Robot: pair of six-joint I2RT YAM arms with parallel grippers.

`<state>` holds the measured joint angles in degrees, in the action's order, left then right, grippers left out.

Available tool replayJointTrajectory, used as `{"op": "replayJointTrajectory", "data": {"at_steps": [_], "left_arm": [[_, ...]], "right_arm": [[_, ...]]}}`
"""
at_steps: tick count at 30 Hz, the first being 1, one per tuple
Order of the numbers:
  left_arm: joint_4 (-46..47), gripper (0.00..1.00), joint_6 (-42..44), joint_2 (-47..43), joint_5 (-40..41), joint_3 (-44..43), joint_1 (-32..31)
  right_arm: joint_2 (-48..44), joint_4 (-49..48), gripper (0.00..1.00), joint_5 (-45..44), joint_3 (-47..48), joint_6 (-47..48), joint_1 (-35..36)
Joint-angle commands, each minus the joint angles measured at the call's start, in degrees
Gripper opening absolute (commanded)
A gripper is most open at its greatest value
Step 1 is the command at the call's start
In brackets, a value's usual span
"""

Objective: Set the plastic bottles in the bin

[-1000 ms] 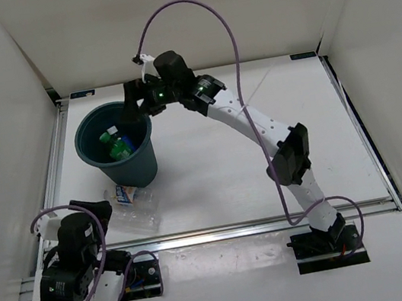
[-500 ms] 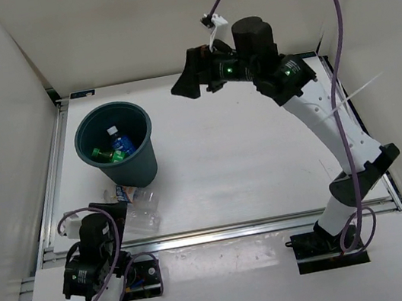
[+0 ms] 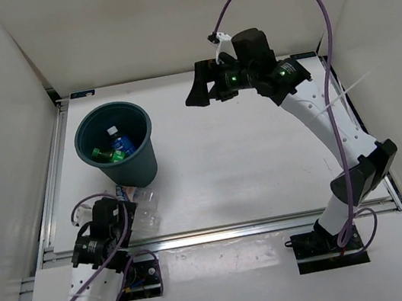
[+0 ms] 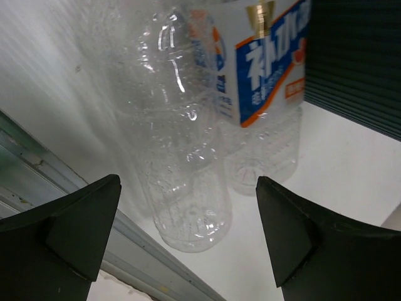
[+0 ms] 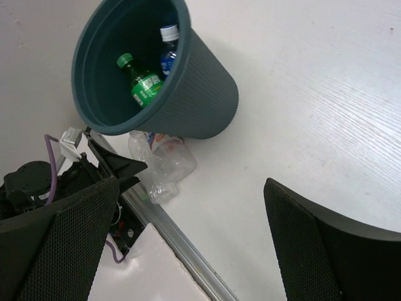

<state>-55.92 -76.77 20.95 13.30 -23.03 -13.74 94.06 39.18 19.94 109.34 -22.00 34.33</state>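
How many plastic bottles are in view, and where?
4. A green bottle and a blue-labelled bottle lie inside the bin; a plain clear bottle and a labelled clear bottle lie on the table beside it. Others may be hidden deeper in the bin.

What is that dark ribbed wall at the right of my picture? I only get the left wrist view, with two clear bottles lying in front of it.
Observer: It is the side of the bin. The top view shows it whole: round, dark teal and standing upright.
Operator: Is anything inside it?
Observer: Yes. The right wrist view looks in: a green bottle and a blue-labelled bottle with a white cap lie there.
Operator: And the other arm?
Observer: The right gripper hangs open over the far part of the table, to the right of the bin, holding nothing.
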Motion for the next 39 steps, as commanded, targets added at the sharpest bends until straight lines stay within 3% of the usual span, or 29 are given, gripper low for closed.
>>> {"op": "replayJointTrajectory", "data": {"at_steps": [1,6,13,15,19,24,26,33,36,37,39], "left_arm": [[1.08,1.00,-2.58,3.04,-1.08,1.57,-0.24],[5.20,0.97,-2.59,7.16,-3.63,3.42,-0.24],[1.88,0.71,-5.39,9.55,-2.50,3.00,0.38],[-0.93,0.58,-6.89,8.77,-1.27,1.15,0.38],[-13.11,0.47,-11.02,8.76,1.46,-12.60,0.38],[-25.53,0.43,-14.97,12.27,6.82,-31.79,0.38],[-25.55,0.40,-13.06,13.93,9.37,-40.20,0.38],[-25.55,0.39,-6.38,22.37,11.65,-56.68,0.38],[-14.25,0.39,7.22,28.17,15.69,-61.50,0.38],[-10.21,0.40,16.04,29.75,16.40,-62.22,0.38],[-1.18,0.42,22.86,35.19,19.20,-64.85,0.38]], "right_arm": [[-3.44,-1.12,1.00,1.50,-1.67,0.82,-1.80],[-4.59,-1.12,1.00,3.43,-5.35,-0.49,-4.70],[-5.64,-1.12,1.00,5.19,-7.91,-1.12,-5.76],[-5.64,-1.12,1.00,5.80,-7.91,-1.64,-6.38],[-5.64,-1.12,1.00,6.42,-8.97,-2.26,-6.90],[-5.64,-1.12,1.00,6.42,-10.02,-2.78,-6.90],[-5.64,-1.12,1.00,6.95,-10.02,-2.79,-6.90],[-5.12,0.01,1.00,6.33,-9.94,-2.26,-7.52],[-5.12,0.02,1.00,6.33,-9.94,-2.26,-7.52],[-5.12,0.54,1.00,6.33,-9.94,-2.26,-7.52],[-5.12,0.55,1.00,6.33,-9.94,-2.26,-7.52]]}}
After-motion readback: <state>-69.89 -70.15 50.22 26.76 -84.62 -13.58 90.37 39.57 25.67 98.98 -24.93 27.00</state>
